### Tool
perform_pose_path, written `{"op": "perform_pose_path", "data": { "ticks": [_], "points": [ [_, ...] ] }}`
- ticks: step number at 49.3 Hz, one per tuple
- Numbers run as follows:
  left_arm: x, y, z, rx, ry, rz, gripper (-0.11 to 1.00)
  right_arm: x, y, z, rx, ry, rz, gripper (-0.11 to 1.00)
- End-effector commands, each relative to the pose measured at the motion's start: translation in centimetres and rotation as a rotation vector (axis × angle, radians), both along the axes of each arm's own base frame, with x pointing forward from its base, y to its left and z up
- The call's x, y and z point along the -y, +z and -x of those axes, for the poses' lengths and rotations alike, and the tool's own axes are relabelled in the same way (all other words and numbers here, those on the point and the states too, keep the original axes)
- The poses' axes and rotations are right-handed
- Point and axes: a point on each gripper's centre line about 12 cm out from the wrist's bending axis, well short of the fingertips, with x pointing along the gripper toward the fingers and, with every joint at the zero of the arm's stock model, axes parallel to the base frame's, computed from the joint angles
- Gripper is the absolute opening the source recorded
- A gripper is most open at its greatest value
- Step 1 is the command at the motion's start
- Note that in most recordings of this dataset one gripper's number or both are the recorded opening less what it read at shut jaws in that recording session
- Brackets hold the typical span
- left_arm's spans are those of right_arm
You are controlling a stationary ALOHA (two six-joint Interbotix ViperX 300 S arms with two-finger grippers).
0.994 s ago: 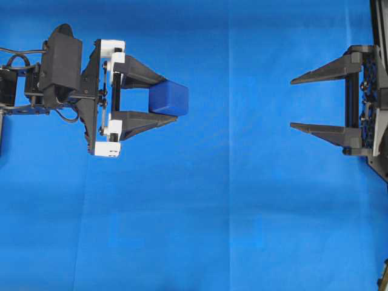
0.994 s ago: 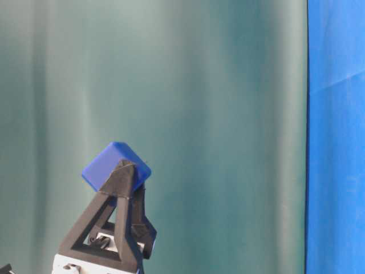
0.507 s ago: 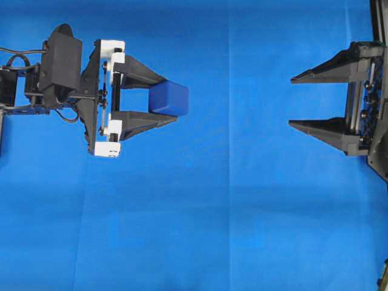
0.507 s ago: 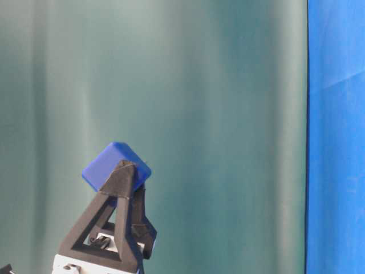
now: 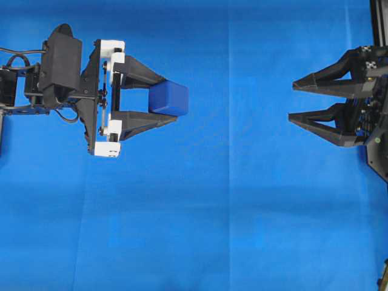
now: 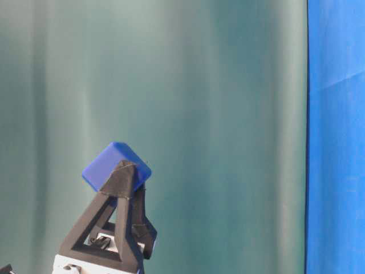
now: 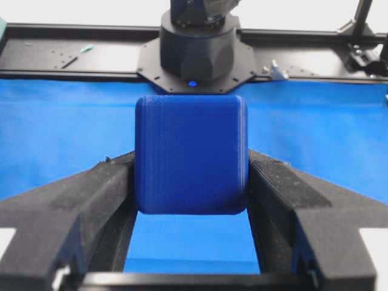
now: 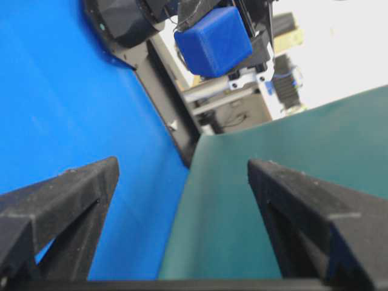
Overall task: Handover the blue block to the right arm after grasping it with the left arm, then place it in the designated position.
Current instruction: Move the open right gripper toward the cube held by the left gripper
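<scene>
Right arm has rolled; only wrist views reveal blue block's face

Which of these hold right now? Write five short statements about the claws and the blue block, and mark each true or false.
1. The left claw grips the blue block. True.
2. The right claw is shut. False: it stands open and empty.
3. The two claws touch. False: bare blue cloth separates them in the overhead view.
4. The block rests on the cloth. False: it is held off the cloth between the left claw's fingers.
5. The right wrist view shows the block ahead of the open claw. True.
</scene>
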Motion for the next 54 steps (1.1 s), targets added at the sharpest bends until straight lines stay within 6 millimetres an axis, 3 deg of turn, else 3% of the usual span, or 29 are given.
{"op": "perform_pose_path", "data": {
  "ticks": [1,54],
  "points": [
    [0.05,1.19,0.21,0.040,-0.001,0.001,0.46,-0.16,1.17,-0.20,0.037,0.015,0.031,0.96],
    [0.05,1.19,0.21,0.040,-0.001,0.001,0.46,-0.52,1.03,-0.36,0.045,0.041,0.065,0.96]
  ]
}}
